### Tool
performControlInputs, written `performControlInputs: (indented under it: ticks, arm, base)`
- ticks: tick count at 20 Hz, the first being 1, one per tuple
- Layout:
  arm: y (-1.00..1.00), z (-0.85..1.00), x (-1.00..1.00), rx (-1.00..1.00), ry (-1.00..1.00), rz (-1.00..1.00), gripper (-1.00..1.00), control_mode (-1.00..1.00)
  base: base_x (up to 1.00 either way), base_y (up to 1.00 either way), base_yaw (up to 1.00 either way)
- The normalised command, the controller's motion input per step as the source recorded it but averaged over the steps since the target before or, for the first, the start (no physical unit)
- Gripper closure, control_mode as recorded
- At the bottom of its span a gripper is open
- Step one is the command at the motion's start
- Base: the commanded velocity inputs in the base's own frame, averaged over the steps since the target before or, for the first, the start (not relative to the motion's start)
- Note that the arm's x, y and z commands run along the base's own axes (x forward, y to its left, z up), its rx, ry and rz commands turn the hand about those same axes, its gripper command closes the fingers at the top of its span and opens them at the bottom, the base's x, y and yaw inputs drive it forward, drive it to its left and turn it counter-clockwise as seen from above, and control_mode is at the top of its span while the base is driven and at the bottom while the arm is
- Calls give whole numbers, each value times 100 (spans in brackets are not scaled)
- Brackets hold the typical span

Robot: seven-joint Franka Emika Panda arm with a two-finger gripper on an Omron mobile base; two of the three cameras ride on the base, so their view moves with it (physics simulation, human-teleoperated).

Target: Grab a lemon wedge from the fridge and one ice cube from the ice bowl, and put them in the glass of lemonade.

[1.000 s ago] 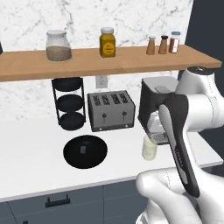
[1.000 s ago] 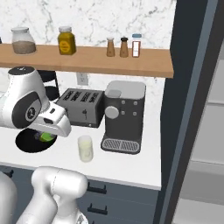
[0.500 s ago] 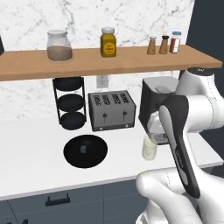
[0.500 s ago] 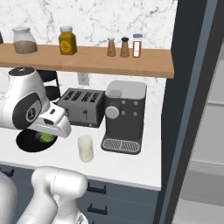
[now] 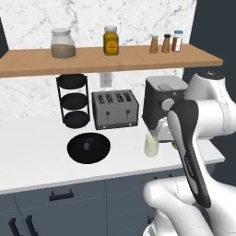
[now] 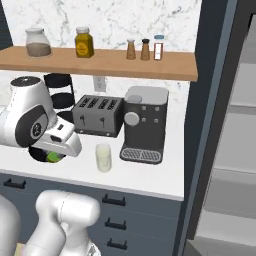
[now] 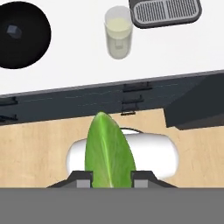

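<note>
In the hand view my gripper (image 7: 111,179) is shut on the lemon wedge (image 7: 109,148), a green pointed slice standing up between the finger tips. It hangs over the floor in front of the counter edge. Beyond that edge stands the glass of lemonade (image 7: 118,37), with the black ice bowl (image 7: 30,48) to its left and the ice cube (image 7: 13,29) inside it. In the base views the glass (image 5: 151,144) (image 6: 103,157) stands before the coffee machine, and the bowl (image 5: 99,154) holds the cube (image 5: 86,146). A green bit of wedge (image 6: 52,156) shows under the hand. The open fridge (image 6: 235,125) is at the right.
A coffee machine (image 5: 163,99), a toaster (image 5: 115,109) and a three-tier black rack (image 5: 73,99) line the back of the white counter (image 5: 37,161). A wooden shelf (image 5: 115,60) with jars and shakers hangs above. Dark drawers (image 7: 109,105) run below the counter.
The whole scene has shifted a little upward in both base views, so the camera has moved. The wedge stays in the gripper.
</note>
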Motion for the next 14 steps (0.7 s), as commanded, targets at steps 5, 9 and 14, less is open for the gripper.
performControlInputs:
  ticks: [5, 9, 14]
  arm:
    - [0, 0, 0, 0, 0, 0, 100, 100]
    - [0, 0, 0, 0, 0, 0, 100, 100]
    - [0, 0, 0, 0, 0, 0, 100, 100]
  base:
    - [9, -23, 0]
    - [96, -32, -5]
    - [47, -6, -1]
